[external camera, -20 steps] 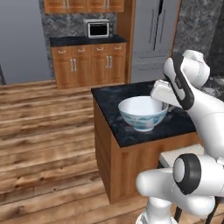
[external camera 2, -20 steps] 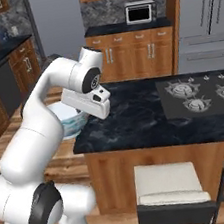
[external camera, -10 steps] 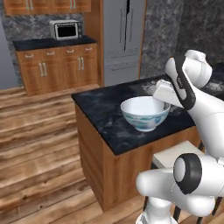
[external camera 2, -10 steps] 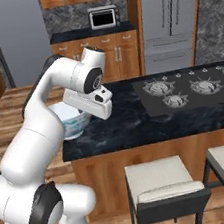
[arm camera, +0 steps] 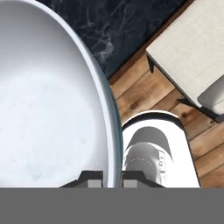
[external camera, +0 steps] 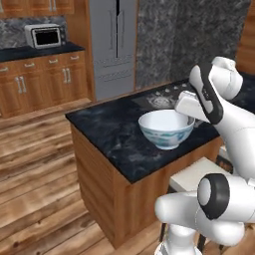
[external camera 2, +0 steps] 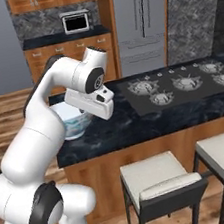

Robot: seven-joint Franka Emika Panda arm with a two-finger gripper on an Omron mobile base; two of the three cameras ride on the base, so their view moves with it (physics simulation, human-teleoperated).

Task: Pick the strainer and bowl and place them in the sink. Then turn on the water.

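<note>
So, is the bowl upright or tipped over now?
Upright: the bowl has its opening facing up, with the tool shut on its rim.

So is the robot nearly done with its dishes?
Not nearly. Nothing looks finished from here. In hand: the gripper is shut on the rim of the white bowl, carried above the black counter. Left: putting bowl and strainer into the sink, then running water.

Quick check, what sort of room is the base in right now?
A home kitchen, rendered: a dark stone island counter with a cooktop, a microwave over wood cabinets, a steel fridge, and stools at the island.
</note>
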